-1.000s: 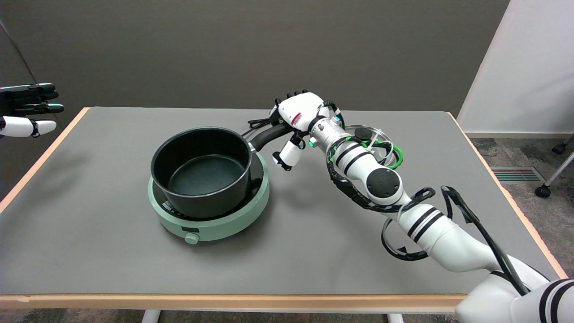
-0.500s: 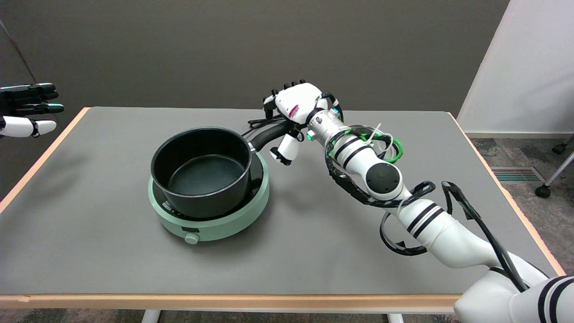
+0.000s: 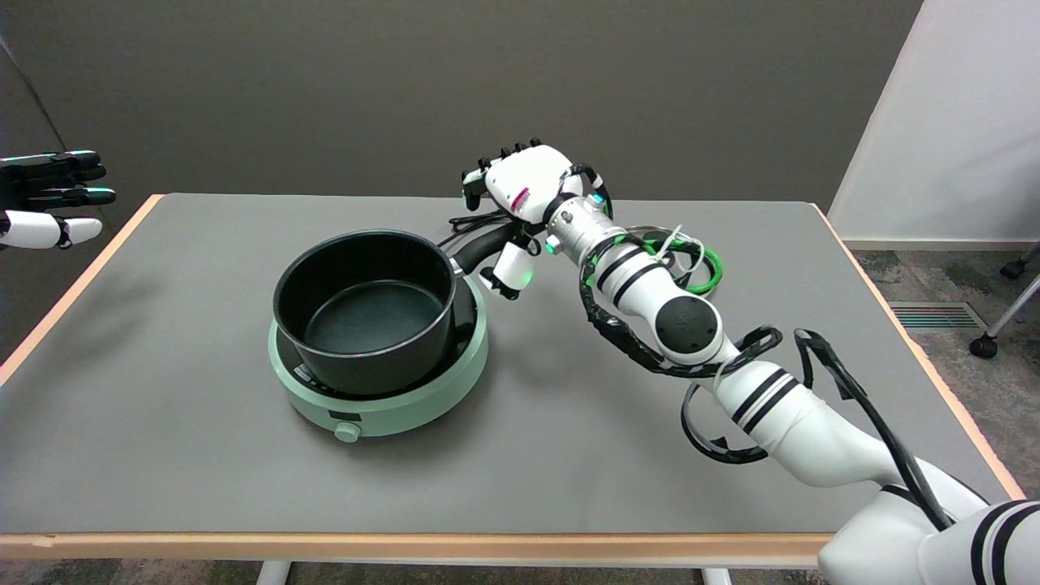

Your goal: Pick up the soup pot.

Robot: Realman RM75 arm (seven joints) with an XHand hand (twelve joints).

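Soup pot [image 3: 366, 313] on green burner [image 3: 382, 406]; handle end hidden by robot hand [image 3: 520, 199]

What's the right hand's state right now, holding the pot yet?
Right hand: around the soup pot handle, thumb below, fingers over the top; a closed grip cannot be told. Pot sits on the green cooker.

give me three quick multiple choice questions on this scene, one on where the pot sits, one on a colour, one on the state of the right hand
1. The soup pot sits:
A. on the cooker
B. on the bare table
C. in the hand

2. The cooker is:
A. red
B. pale green
C. yellow

3. The right hand is:
A. flat on the table
B. inside the pot
C. at the pot's handle, pot not lifted

Answers:
1 A, its base rests on the cooker's top.
2 B, its body is mint-coloured.
3 C, its fingers sit around the handle's end, whether closed is unclear.
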